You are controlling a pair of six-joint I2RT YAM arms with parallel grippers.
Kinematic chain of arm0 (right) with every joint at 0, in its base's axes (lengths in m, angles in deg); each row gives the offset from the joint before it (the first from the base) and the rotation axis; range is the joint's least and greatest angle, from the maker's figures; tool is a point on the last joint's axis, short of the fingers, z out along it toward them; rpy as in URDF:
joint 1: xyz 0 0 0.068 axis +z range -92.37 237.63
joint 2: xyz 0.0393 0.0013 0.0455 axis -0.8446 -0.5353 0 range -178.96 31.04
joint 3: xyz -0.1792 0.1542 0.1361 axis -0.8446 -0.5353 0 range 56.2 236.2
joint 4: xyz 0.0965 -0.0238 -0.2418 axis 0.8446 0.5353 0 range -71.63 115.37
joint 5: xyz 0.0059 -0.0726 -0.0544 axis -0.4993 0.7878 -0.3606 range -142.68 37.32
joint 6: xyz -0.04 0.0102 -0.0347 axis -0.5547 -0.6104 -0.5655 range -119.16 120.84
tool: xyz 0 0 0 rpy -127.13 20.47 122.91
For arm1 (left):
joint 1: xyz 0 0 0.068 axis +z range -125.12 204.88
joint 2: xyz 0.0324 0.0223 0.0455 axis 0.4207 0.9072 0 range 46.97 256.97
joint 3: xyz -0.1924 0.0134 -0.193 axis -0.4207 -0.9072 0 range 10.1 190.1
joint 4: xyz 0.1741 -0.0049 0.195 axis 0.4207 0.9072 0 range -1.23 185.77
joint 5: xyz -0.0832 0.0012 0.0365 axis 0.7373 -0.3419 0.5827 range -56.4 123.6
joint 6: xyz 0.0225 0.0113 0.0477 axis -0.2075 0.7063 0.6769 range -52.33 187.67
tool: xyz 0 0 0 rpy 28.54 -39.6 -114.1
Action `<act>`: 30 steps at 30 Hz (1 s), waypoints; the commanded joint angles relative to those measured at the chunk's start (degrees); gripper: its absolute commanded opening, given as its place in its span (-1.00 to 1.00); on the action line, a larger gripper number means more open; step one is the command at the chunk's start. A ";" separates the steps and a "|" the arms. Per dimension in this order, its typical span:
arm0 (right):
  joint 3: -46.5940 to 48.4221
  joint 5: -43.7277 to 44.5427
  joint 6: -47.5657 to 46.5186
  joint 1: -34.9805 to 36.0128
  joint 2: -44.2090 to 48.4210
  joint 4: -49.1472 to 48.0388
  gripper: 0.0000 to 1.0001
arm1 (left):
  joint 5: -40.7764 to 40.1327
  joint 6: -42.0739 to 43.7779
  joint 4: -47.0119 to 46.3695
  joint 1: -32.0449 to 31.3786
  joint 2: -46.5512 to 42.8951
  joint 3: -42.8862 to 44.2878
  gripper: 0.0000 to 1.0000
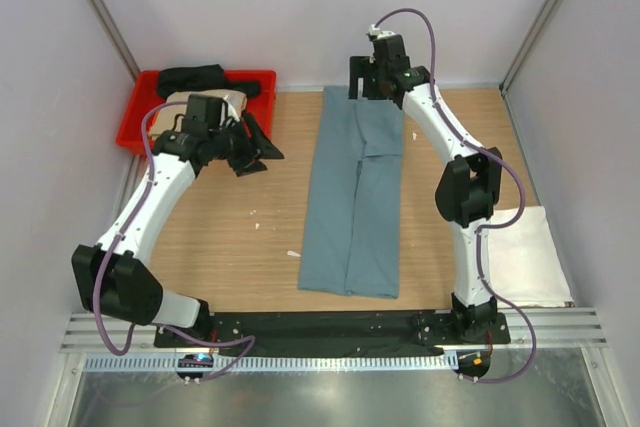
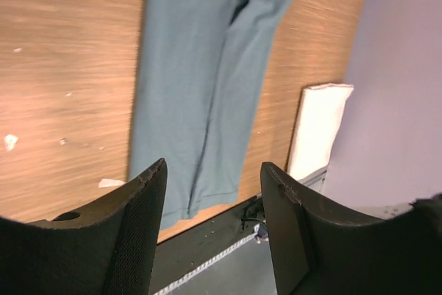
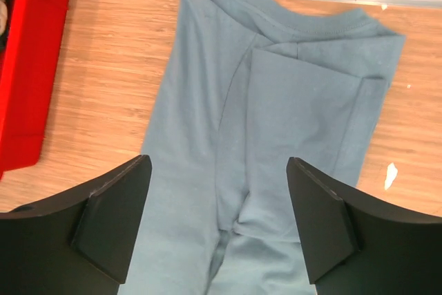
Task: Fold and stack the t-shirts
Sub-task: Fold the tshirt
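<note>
A dusty teal-blue t-shirt (image 1: 355, 197) lies in the middle of the table, folded lengthwise into a long strip with its collar at the far end. My right gripper (image 1: 368, 85) hovers open above that collar end; in the right wrist view the teal-blue t-shirt (image 3: 276, 101) fills the space below the open right gripper (image 3: 219, 162). My left gripper (image 1: 262, 149) is open and empty, off to the shirt's left near the tray. The left wrist view looks past the left gripper (image 2: 213, 167) at the teal-blue t-shirt (image 2: 200, 88). A folded white t-shirt (image 1: 525, 252) rests at the near right.
A red plastic tray (image 1: 135, 127) stands at the far left corner, holding a black t-shirt (image 1: 190, 77) and a tan t-shirt (image 1: 228, 102). Walls close in at the back and both sides. A black base strip (image 1: 320, 327) runs along the near edge.
</note>
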 commanded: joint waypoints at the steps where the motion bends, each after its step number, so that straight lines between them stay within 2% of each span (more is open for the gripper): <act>1: -2.64 0.61 2.94 0.60 0.59 1.19 0.68 | -1.28 2.06 4.41 1.81 -2.72 -4.12 0.15; 5: -4.05 6.23 4.35 1.39 -0.99 -0.30 0.47 | -1.73 1.27 4.07 1.91 -5.99 -8.95 0.15; 17: -3.44 8.71 2.25 4.47 -11.52 -5.23 0.44 | 0.91 1.36 3.98 0.77 -10.47 -22.75 0.10; 24: 4.55 7.92 1.19 4.82 -18.90 -5.49 0.41 | 0.39 -0.75 1.62 -6.34 -7.41 -24.43 0.08; 30: 13.07 7.04 1.01 5.70 -22.61 -6.81 0.41 | 1.00 -1.10 -0.23 -8.11 -3.63 -24.60 0.09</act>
